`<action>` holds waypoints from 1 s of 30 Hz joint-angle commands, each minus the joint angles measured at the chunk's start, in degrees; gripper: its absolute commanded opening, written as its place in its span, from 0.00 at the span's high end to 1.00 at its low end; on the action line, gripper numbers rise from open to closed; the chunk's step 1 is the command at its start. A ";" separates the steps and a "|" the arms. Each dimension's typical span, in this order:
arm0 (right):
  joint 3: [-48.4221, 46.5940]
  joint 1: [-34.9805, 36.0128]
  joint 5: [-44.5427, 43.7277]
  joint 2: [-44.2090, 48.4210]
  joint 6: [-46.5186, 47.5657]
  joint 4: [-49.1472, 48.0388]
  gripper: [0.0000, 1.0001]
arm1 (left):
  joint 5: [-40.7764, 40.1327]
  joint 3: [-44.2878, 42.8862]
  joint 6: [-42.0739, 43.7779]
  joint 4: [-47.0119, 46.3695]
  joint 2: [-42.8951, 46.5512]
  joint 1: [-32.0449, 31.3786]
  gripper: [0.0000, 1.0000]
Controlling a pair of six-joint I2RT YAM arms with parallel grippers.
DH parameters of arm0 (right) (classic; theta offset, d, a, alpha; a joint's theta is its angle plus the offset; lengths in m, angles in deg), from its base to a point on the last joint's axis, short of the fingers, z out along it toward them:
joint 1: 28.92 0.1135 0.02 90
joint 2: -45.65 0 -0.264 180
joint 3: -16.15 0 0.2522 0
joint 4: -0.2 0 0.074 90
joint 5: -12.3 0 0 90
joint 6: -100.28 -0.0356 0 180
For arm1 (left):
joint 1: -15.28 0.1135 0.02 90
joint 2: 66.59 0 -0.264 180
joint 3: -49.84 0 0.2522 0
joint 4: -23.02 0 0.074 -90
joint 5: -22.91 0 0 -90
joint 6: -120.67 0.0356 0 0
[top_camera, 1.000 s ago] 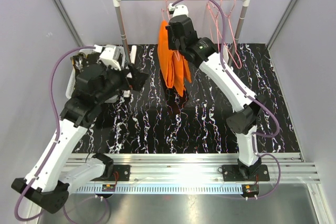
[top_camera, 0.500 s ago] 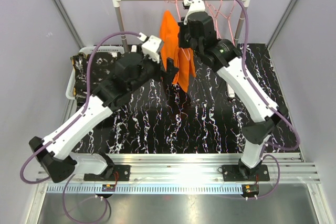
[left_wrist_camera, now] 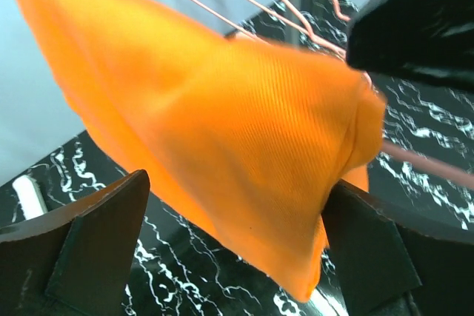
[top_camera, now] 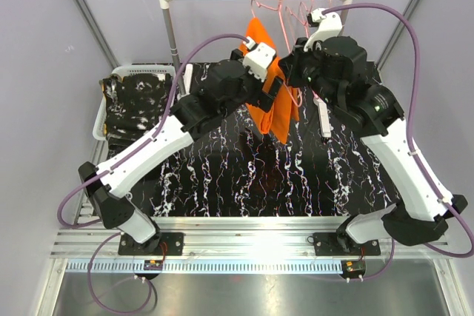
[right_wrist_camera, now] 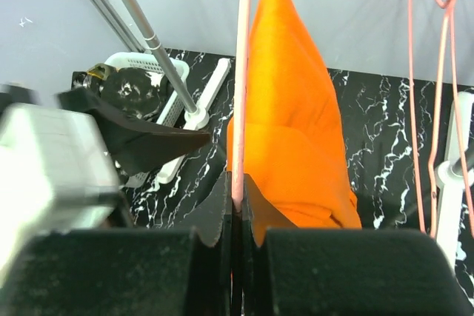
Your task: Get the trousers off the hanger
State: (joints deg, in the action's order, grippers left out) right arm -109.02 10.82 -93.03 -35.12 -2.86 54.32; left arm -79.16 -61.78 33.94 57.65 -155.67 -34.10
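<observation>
- Aloft, our right gripper [right_wrist_camera: 237, 196] pinches the pink hanger [right_wrist_camera: 242, 72], holding it high for unloading.
- Our left gripper [left_wrist_camera: 233, 238] straddles the orange trousers [left_wrist_camera: 222, 138], fingers spread, poised to pull.

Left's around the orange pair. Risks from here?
1. Open left gripper straddles the orange trousers; the hanger wire runs close by, so closing could pinch the wire.
2. Right gripper is shut on that thin wire; a sideways pull may twist it.
3. Empty hangers hang close beside; they could snag.

Robot lab enclosure (plain pale walls [top_camera: 37, 35])
</observation>
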 commanded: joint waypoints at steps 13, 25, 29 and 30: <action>1.99 0.33 0.64 9.22 -0.47 -14.34 1.00 | -4.79 -4.00 1.56 -1.00 -1.80 -4.40 0.23; 2.43 0.33 5.31 11.51 -3.38 -13.91 1.00 | -7.61 -1.89 0.95 -7.32 -0.66 -5.19 0.68; 3.04 0.33 3.91 10.90 -2.50 -13.38 1.00 | -9.28 -2.51 0.16 -8.20 0.22 -5.63 1.00; 3.31 0.24 3.12 10.81 -2.24 -12.94 1.00 | -10.33 -2.42 -0.10 -8.47 0.57 -5.63 1.00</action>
State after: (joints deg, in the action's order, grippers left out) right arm -104.30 10.82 -89.16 -27.58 -5.81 54.52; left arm -85.83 -63.29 34.85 54.76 -157.61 -39.68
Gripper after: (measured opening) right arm 0.047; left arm 0.068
